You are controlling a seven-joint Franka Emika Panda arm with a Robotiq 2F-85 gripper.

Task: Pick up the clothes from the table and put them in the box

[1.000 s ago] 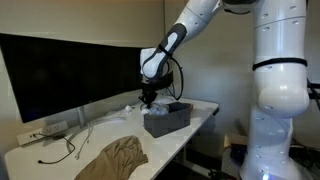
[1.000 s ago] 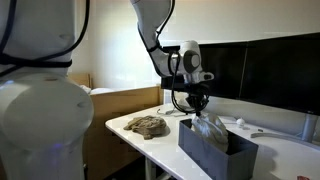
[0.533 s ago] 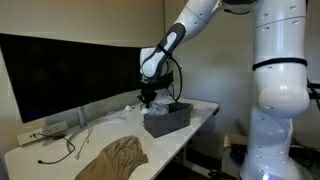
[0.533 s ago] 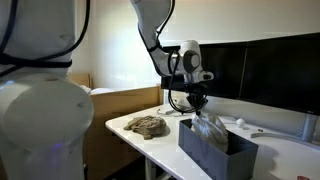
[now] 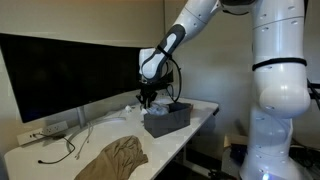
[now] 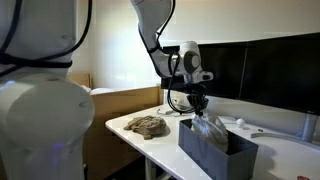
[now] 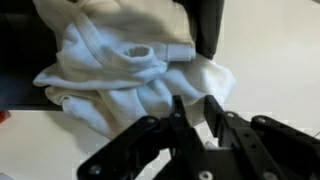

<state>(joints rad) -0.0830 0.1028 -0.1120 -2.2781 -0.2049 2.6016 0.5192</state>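
Arm of white glossy rounded casing [image 5: 195, 20]. Wide white cylindrical segment [image 5: 278, 95] ringed by a thin black band [image 5: 278, 65]. Thin black cables [image 5: 178, 82] loop at the black-and-white wrist. Black metal gripper [image 7: 193, 108] has exposed linkage bars and pivot pins.

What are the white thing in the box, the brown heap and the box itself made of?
White garment: soft knit cotton, it seems, matte; hemmed collar, loose folds. Brown cloth: limp matte fabric, crumpled. Box: dark grey, stiff straight walls, perhaps plastic or felt board.
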